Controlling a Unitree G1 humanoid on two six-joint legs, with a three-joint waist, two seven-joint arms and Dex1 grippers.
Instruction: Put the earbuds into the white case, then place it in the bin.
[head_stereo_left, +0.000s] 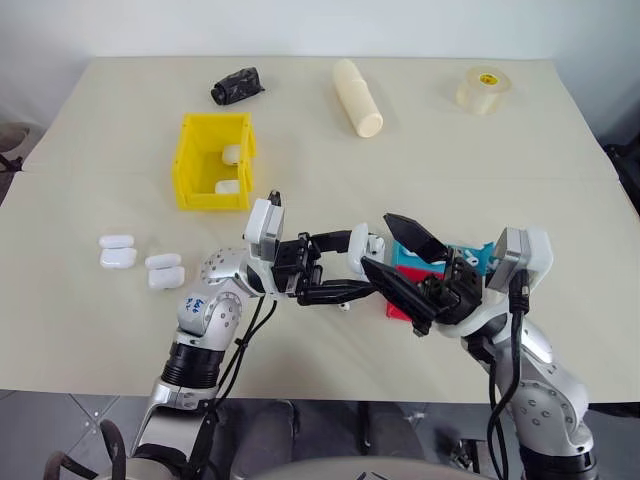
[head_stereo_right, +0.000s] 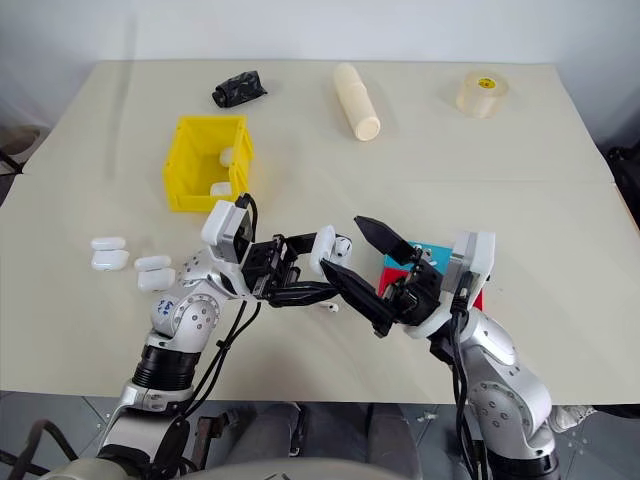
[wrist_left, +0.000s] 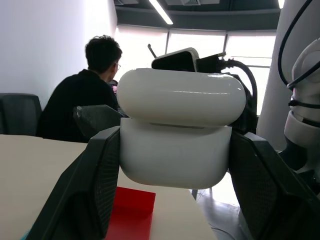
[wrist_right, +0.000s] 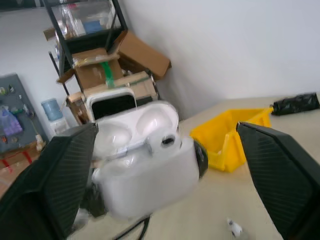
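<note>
My left gripper (head_stereo_left: 360, 266) is shut on the white case (head_stereo_left: 362, 248) and holds it above the table's front middle. The case's lid stands open, and one earbud (wrist_right: 163, 140) sits in the case (wrist_right: 145, 170). A second tiny earbud (wrist_right: 233, 228) lies on the table below. My right gripper (head_stereo_left: 377, 240) is open, with its two black fingers spread on either side of the case and not touching it. The yellow bin (head_stereo_left: 190, 160) stands behind and to the left, with two white cases inside.
Several spare white cases (head_stereo_left: 118, 258) lie at the left. A red tray (head_stereo_left: 398, 311) and a blue tray (head_stereo_left: 478, 254) sit under my right gripper. A black object (head_stereo_left: 237, 85), a cream cylinder (head_stereo_left: 357, 97) and a tape roll (head_stereo_left: 485, 88) lie at the back. A person (wrist_left: 85, 95) sits beyond.
</note>
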